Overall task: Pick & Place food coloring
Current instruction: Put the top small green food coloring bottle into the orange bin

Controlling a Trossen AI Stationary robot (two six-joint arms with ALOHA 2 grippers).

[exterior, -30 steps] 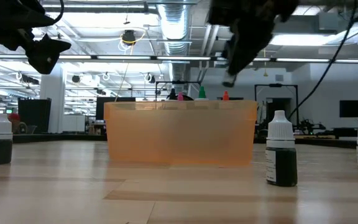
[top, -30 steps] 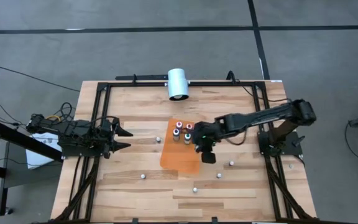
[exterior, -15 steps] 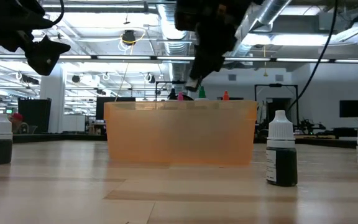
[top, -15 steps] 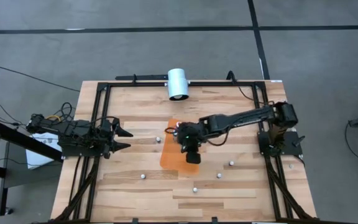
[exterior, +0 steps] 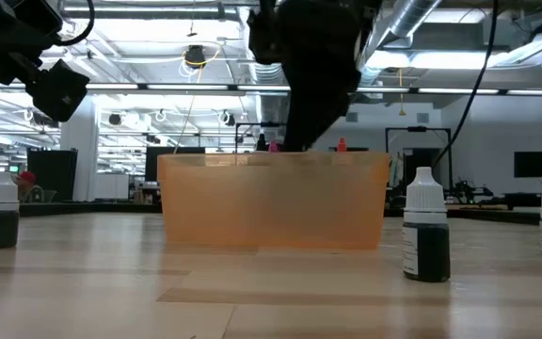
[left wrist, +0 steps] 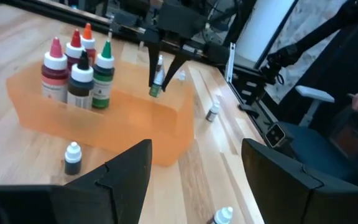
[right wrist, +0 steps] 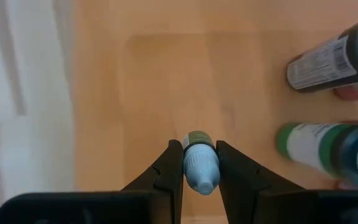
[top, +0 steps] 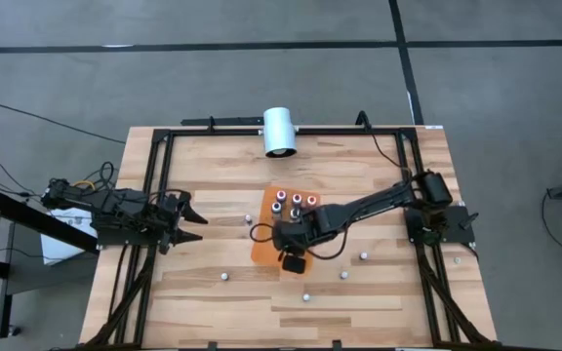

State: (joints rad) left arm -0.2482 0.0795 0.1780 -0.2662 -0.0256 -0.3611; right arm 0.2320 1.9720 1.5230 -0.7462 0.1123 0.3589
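Orange tray (left wrist: 104,127) is my landmark: I have the right gripper (left wrist: 159,79) above its open end, jaws clamped on a food coloring bottle (right wrist: 200,167) hanging upright. Left gripper (top: 185,220) waits well apart, jaws spread.

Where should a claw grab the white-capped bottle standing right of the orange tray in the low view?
Take the loose bottle by its dark, straight-sided body, below the white cap, coming down from above. It stands upright, apart from the tray, with bare table around it. The cap narrows to a tip, so fingers would likely slip there.
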